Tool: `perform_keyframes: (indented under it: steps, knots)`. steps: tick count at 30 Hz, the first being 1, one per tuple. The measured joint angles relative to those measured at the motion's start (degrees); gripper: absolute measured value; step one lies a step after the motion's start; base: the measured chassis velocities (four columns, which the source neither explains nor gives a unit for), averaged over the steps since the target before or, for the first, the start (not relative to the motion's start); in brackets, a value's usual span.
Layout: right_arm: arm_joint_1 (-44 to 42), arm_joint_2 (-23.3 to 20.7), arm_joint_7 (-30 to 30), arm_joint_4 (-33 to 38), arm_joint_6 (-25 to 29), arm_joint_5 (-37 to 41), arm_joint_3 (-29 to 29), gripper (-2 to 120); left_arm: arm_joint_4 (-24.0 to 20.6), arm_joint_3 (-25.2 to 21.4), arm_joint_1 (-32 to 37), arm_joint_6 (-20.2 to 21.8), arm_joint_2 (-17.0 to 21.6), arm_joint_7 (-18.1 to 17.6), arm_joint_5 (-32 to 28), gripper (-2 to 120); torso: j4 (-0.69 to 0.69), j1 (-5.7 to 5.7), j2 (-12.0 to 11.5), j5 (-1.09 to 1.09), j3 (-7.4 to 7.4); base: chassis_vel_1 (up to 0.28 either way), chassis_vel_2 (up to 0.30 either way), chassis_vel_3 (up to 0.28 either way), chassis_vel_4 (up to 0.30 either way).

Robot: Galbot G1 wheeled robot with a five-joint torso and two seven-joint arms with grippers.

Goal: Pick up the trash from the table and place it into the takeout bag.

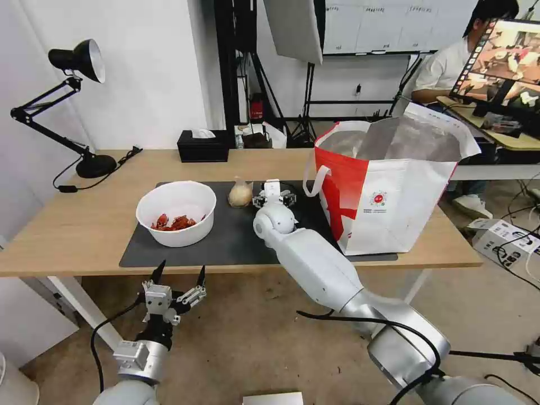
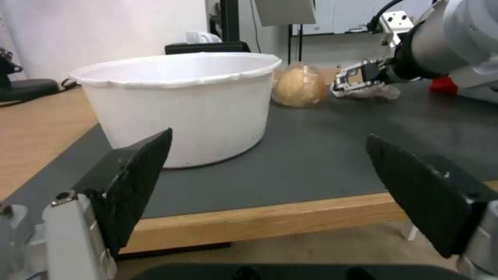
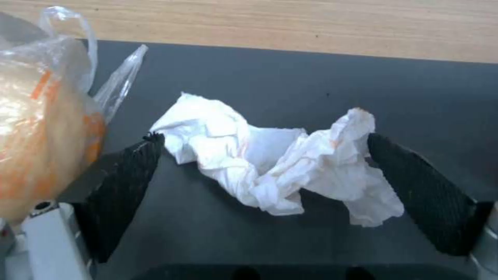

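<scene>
At the far left of the head view a black lamp (image 1: 67, 107) stands on the bench (image 1: 73, 230), and below the bench's near edge, lower left, the left gripper (image 1: 179, 277) hangs idle with its jaws spread wide and nothing between them. Right of that, on the grey mat (image 1: 225, 242), sits the white bowl (image 1: 176, 212) with red scraps (image 1: 175, 223) lying in its bottom; behind it, near the wall, is the black tissue box (image 1: 203, 146). Next along is the small knotted bag (image 1: 240, 193) of beige stuff, and just beside it, mid-frame, the right gripper (image 1: 274, 198) is down at the mat. Its wrist view shows the jaws parted on either side of the crumpled tissue (image 3: 270, 163), one tip touching the paper, not closed on it. The risk I see is here: the knotted bag lies right against one jaw, so closing could nip its loose plastic or nudge it, and the tissue sprawls loosely enough that a pinch might catch only a corner and let it drop. At the right stands the takeout bag (image 1: 388, 208), its mouth open and foil lining showing; what is inside I cannot tell.
</scene>
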Motion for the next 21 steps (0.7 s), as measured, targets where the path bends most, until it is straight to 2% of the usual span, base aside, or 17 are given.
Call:
perform_keyframes:
  steps: [17, 21]
  knots:
    - [0.67, -0.01, -0.61, -1.99, 0.04, 0.24, 0.7, 98, 0.49, 0.8, -1.12, -0.09, 0.67, 0.0, -0.35, 100, 0.0, 0.0, 0.0, 0.0, 0.0, 0.0, 0.0, 0.0, 0.0]
    - [0.4, 0.01, -0.74, -2.1, 0.03, 0.22, 0.73, 88, 0.56, 0.98, -1.13, -0.09, 0.63, 0.0, -0.38, 100, 0.0, 0.0, 0.0, 0.0, 0.0, 0.0, 0.0, 0.0, 0.0]
